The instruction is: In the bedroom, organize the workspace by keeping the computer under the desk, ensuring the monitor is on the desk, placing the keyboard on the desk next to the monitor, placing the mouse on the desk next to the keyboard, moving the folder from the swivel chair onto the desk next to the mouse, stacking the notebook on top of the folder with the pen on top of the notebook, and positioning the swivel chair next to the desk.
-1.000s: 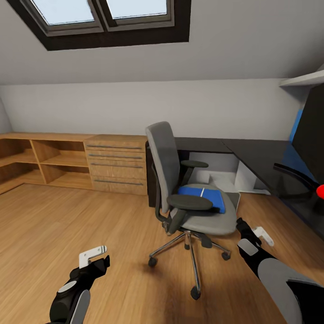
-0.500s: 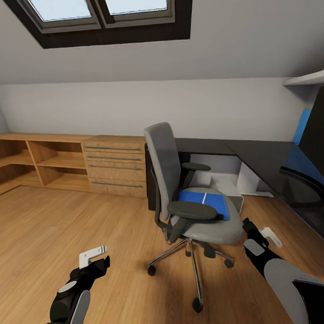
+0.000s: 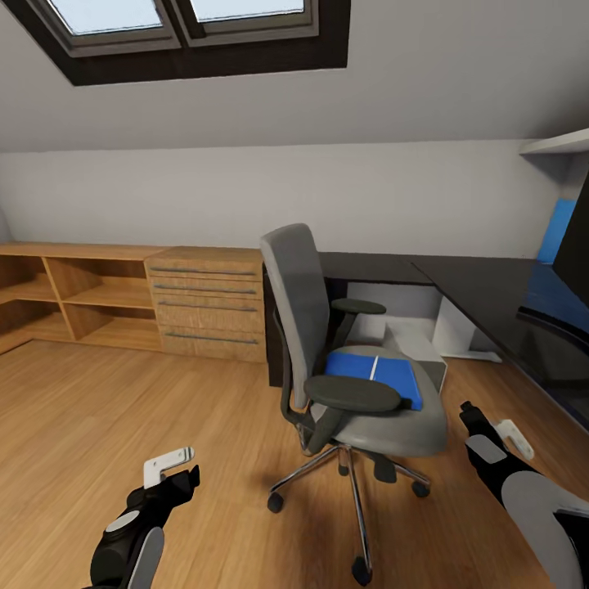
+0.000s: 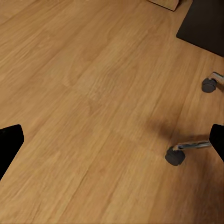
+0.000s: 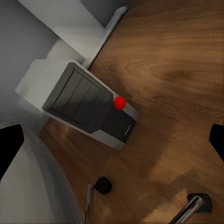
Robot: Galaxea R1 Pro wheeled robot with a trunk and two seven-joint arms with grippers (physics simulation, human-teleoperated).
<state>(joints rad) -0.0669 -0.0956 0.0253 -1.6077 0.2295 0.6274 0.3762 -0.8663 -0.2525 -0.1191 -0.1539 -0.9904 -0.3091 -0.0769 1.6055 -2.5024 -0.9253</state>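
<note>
1. In the middle of the bedroom, on the light wood floor (image 3: 123,393), stands the swivel chair (image 3: 343,368), its grey back turned to the left and its seat facing the desk (image 3: 483,294).
2. On the chair seat lies the blue folder (image 3: 376,375), flat, between the two black armrests.
3. The desk runs along the far wall and down the right side; a black object lies on its black top at the right, and a blue panel rises at the far right.
4. Under the desk, just beyond the chair, sits the computer (image 5: 86,105), a light-grey tower with a dark end face and a red dot.
5. To the far left stand low wooden cabinets (image 3: 131,298) with shelves and drawers.
6. The left gripper (image 3: 170,466) hangs low over the floor, near left; its jaws are spread wide and grip nothing.
7. The right gripper (image 3: 501,425) hangs near right of the chair, its jaws likewise wide apart with nothing between them.
</note>
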